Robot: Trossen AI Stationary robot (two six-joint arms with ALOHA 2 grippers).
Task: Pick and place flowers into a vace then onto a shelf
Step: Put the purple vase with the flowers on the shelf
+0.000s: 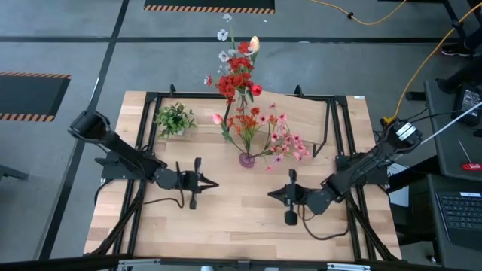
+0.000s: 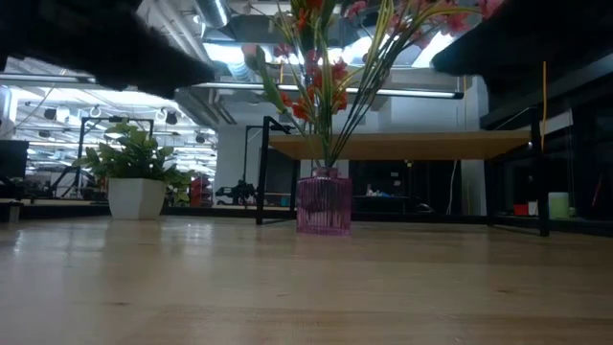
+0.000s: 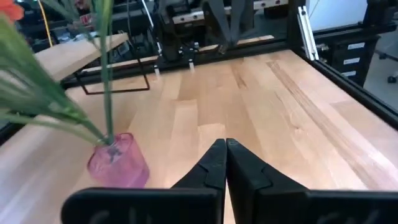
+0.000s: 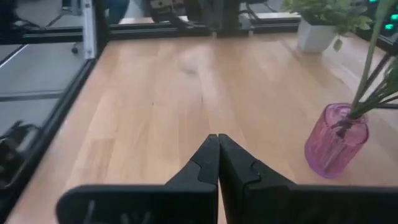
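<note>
Standing on the tabletop [image 1: 226, 226], the pink vase [image 1: 247, 159] holds the flowers [image 1: 241, 75] — not yet on the shelf [image 1: 301, 120] at two o'clock. Left gripper [image 1: 213, 182] and right gripper [image 1: 273, 194] flank it, fingers pressed together, empty — both moving.

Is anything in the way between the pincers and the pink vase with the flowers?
Nothing visible. The pink vase stands on bare tabletop, with the left pincer and right pincer on either side, both shut and empty.
</note>
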